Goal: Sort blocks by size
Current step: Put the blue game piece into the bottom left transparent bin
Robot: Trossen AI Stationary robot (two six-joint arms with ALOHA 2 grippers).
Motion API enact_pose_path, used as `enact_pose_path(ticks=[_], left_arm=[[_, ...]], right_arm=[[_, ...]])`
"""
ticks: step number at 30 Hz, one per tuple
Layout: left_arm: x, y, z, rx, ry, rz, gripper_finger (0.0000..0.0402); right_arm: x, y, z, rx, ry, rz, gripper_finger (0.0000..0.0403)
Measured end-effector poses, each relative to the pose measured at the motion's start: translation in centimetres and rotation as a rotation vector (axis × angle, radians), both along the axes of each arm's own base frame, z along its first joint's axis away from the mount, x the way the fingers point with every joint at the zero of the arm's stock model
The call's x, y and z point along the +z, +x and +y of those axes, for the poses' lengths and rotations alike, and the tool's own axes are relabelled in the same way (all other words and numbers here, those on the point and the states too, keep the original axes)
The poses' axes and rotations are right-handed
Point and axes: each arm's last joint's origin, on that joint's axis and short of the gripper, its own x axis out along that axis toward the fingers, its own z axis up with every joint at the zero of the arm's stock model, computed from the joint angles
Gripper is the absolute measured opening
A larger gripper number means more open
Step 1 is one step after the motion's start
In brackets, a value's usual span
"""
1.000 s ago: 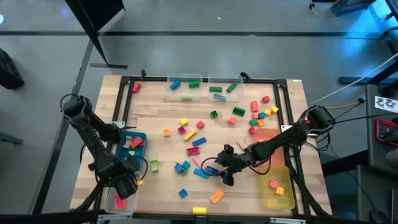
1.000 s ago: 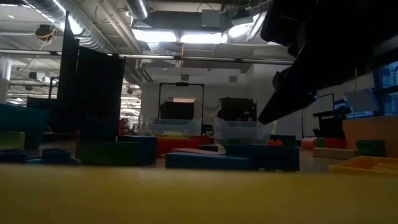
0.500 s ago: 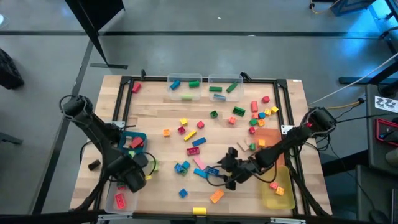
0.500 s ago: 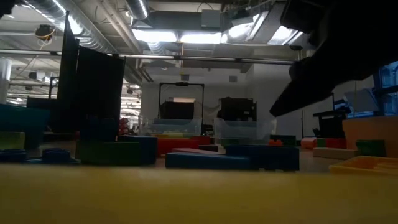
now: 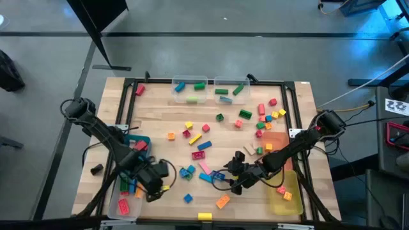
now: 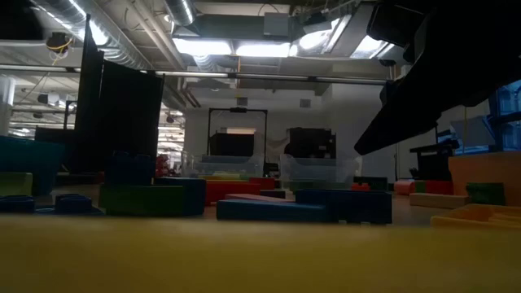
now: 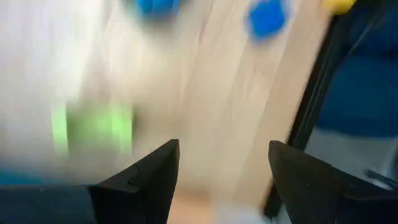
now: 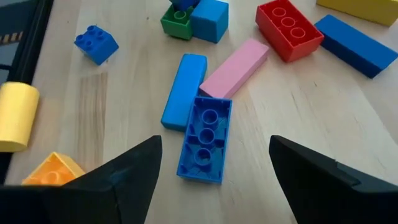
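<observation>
A black-framed wooden table (image 5: 160,124) stands on a grey floor, and the low view shows a large hall with ceiling lights behind it. With the blue bin (image 5: 142,139) at the table's left edge as landmark, two clear bins (image 5: 190,92) sit beyond it holding green and blue bricks, a yellow bin (image 5: 291,203) across from it holds a few, and the blocks (image 5: 199,145) lie scattered between. The left gripper (image 5: 155,187) hovers just in front of the blue bin, jaws spread and empty; the right gripper (image 5: 235,173) hangs well to its right, jaws released above an upturned blue brick (image 8: 204,139).
</observation>
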Motion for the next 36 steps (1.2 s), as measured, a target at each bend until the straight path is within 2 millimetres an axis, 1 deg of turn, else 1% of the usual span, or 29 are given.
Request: enact_pose_path(ticks=[3,6,10,16,21,26,29,36], left_arm=[[0.5,1.7,0.8,-0.067,0.131,-0.198,0.0232],[1.0,3.3,2.0,-0.088,0.301,-0.352,0.0232],[1.6,4.9,3.7,-0.100,0.456,-0.441,0.0232],[1.9,6.1,5.2,-0.041,0.465,-0.480,0.0232],[2.0,6.4,5.7,0.001,0.452,-0.487,0.0232],[2.0,6.4,5.7,0.002,0.451,-0.487,0.0232],[2.0,6.4,5.6,0.001,0.450,-0.488,0.0232],[2.0,6.4,5.6,0.002,0.449,-0.489,0.0232]], right_arm=[[0.0,0.0,0.0,-0.015,0.016,0.000,0.0296],[0.0,0.0,0.0,-0.040,0.044,0.000,0.0296],[0.1,0.0,-0.1,-0.098,0.044,-0.023,0.0296],[0.0,0.1,-0.1,-0.126,0.043,-0.034,0.0296],[-1.1,0.5,0.6,-0.123,0.036,-0.042,0.0296],[-2.9,1.2,1.1,-0.125,0.001,-0.003,0.0296],[-3.4,1.9,1.6,-0.125,-0.003,0.001,0.0296],[-4.7,2.3,1.8,-0.130,-0.032,0.031,0.0296]])
